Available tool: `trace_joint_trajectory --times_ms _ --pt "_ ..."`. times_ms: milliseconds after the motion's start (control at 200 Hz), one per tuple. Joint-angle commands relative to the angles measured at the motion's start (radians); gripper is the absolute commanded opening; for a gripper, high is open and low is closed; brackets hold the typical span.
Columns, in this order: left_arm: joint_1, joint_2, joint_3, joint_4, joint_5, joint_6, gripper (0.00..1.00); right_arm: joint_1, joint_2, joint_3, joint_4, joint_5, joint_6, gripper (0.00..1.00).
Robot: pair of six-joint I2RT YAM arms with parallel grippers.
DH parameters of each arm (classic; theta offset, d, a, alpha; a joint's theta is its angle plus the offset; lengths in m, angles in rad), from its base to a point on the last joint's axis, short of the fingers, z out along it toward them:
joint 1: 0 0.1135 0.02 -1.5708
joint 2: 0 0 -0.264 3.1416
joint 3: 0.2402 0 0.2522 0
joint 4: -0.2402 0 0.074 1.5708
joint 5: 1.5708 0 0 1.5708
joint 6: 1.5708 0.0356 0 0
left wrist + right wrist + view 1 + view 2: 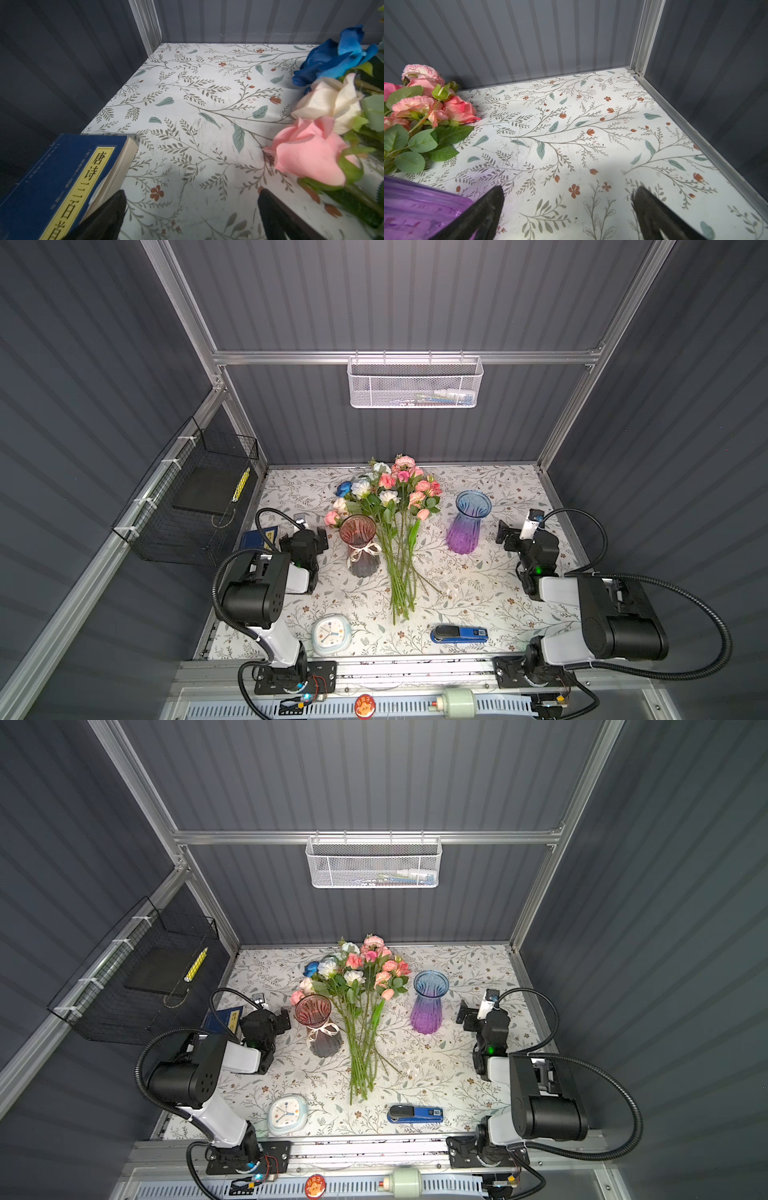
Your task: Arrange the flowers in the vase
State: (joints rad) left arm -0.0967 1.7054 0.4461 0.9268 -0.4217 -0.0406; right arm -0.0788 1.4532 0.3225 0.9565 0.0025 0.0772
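**Bunch flat on the bench, both tools wide and empty**

Read the bench [478, 601] as a clock in a top view, with 12 at the back wall. The flowers [395, 531] lie flat at the centre as one bunch, blooms fanned toward 12 and cut stem ends gathered toward 6. Laid so, the stems form a bare, narrow bundle that either arm could probably reach from the side.

The smoky pink vase [360, 545], tied with a ribbon, stands upright just at 9 of the stems, with some blooms close to its rim. The blue-and-purple vase [467, 522] stands upright at 3, clear of the bunch. Neither holds a stem, and the task does not say which one is meant. The work looks not yet begun.

Each arm is folded, with its upper link raised over its base at the 6 edge, its forearm sloping toward 12 and its wrist low over the bench. The left tool [192, 197] sits at 9 of the pink vase, beside a blue book [62, 176], jaws wide apart with only bench between them. The right tool [568, 191] sits at 3 of the purple vase, jaws likewise spread and empty. Both point toward 12, past the flowers rather than at them, which reads as a waiting pose.
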Motion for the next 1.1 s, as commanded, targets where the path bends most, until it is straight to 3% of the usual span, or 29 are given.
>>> trace_joint_trajectory --times_ms 0,65,175,355,530,610,655,755,875,970,1095 --pt "-0.001 -0.049 -0.042 0.056 0.003 -0.009 1.0 -0.012 -0.082 -0.018 -0.029 0.075 0.046 0.99" --pt "-0.003 -0.076 -0.066 0.083 -0.02 -0.012 1.0 -0.011 -0.134 0.002 -0.113 0.082 0.046 0.99" --pt "-0.003 -0.17 -0.029 -0.096 -0.156 -0.083 1.0 -0.01 -0.202 0.064 -0.308 0.128 0.086 0.99" --pt "-0.003 -0.278 0.058 -0.279 -0.147 -0.118 1.0 -0.007 -0.323 0.141 -0.545 0.266 0.194 0.99" --pt "-0.003 -0.355 0.229 -0.654 -0.248 -0.474 1.0 -0.006 -0.409 0.233 -0.762 0.423 0.394 0.99" --pt "-0.003 -0.376 0.324 -0.902 -0.25 -0.724 1.0 -0.011 -0.44 0.253 -0.896 0.433 0.616 0.99" --pt "-0.002 -0.384 0.366 -0.979 -0.217 -0.787 1.0 -0.026 -0.46 0.248 -0.94 0.386 0.71 0.99" --pt "-0.003 -0.419 0.373 -0.942 -0.062 -0.754 1.0 -0.092 -0.472 0.183 -0.8 0.096 0.721 0.99" --pt "-0.003 -0.517 0.328 -0.876 0.078 -0.805 1.0 -0.111 -0.473 0.176 -0.805 0.052 0.834 0.99" --pt "-0.003 -0.575 0.343 -0.9 0.212 -0.834 1.0 -0.114 -0.495 0.193 -0.805 -0.056 0.775 0.99" --pt "-0.007 -0.601 0.394 -0.968 0.39 -0.847 1.0 -0.112 -0.499 0.287 -0.954 -0.154 0.684 0.99"
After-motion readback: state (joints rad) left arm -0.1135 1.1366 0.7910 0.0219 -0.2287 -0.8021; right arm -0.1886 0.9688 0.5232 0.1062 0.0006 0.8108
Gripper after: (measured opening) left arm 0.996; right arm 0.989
